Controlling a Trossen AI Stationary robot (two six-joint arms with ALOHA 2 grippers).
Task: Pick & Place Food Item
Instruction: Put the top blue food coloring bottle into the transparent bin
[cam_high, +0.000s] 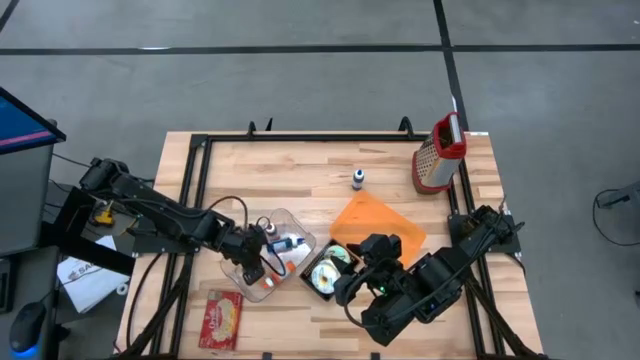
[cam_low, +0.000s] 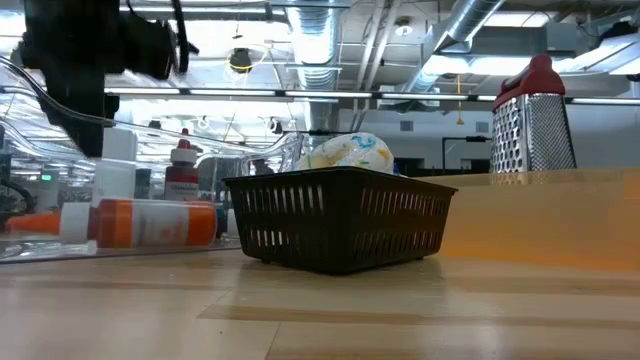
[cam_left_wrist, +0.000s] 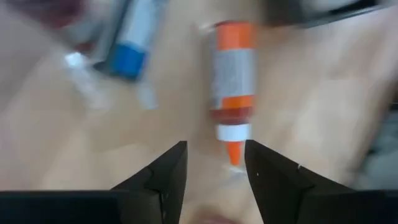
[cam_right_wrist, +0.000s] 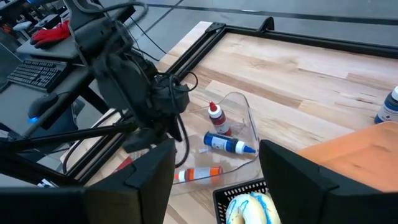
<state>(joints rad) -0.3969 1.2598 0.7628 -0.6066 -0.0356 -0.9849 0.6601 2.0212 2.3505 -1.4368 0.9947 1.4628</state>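
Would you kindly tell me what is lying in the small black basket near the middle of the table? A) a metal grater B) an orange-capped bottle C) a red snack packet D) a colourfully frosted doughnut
D: the black basket holds a doughnut with colourful icing, seen above its rim in the low view and inside it from above.

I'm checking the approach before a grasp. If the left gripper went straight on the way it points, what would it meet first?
Most likely the orange bottle lying in the clear tray: its tip sits just ahead of the left gripper, between the open fingers, though depth is hard to judge.
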